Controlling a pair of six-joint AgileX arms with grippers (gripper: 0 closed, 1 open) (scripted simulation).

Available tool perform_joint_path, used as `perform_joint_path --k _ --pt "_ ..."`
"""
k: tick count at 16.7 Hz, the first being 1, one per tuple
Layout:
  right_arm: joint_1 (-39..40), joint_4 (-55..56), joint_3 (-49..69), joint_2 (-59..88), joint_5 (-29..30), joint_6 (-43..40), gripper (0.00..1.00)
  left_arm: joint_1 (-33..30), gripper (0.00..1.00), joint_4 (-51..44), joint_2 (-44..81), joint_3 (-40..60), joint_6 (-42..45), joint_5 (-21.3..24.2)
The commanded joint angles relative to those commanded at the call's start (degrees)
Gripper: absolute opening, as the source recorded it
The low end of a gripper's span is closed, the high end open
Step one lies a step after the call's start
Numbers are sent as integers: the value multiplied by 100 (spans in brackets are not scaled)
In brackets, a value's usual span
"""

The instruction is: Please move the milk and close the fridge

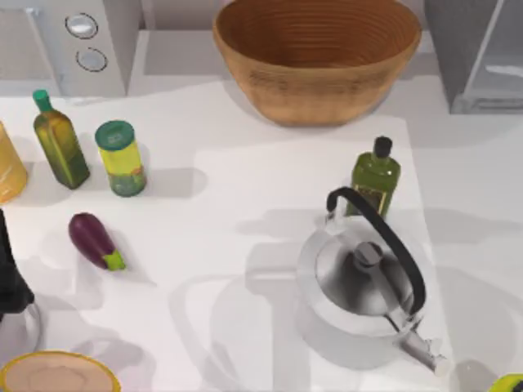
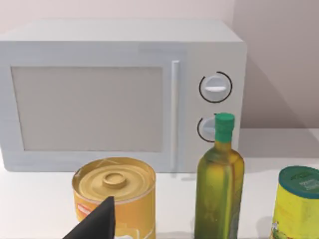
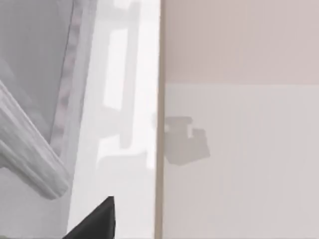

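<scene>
Right gripper (image 3: 94,221), clenched or released I cannot tell, sits just beside the large dark grey, pale-doored fridge (image 1: 482,57) at the table's far right corner, likely nearer it than the left gripper (image 2: 94,224) parked by the left edge.

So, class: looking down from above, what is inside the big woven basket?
The woven basket shows bare ribbed inner walls and floor; nothing lies in the visible part. Its near rim hides the strip of interior just behind it.

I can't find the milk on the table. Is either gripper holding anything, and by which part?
It cannot be told: each wrist view shows just one dark fingertip, left and right, with nothing visibly gripped.
</scene>
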Motion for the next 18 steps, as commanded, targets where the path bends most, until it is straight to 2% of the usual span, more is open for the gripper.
perform_joint_path --k 5,9,12,18 --pt "1728 1868 -28 39 101 2178 100 0 100 0 0 0 0 0" --pt "2381 2960 -59 59 369 3377 100 0 100 0 0 0 0 0" --pt "2511 3254 -59 65 618 3765 100 0 100 0 0 0 0 0" --pt "2445 3308 -158 11 637 3785 100 0 100 0 0 0 0 0"
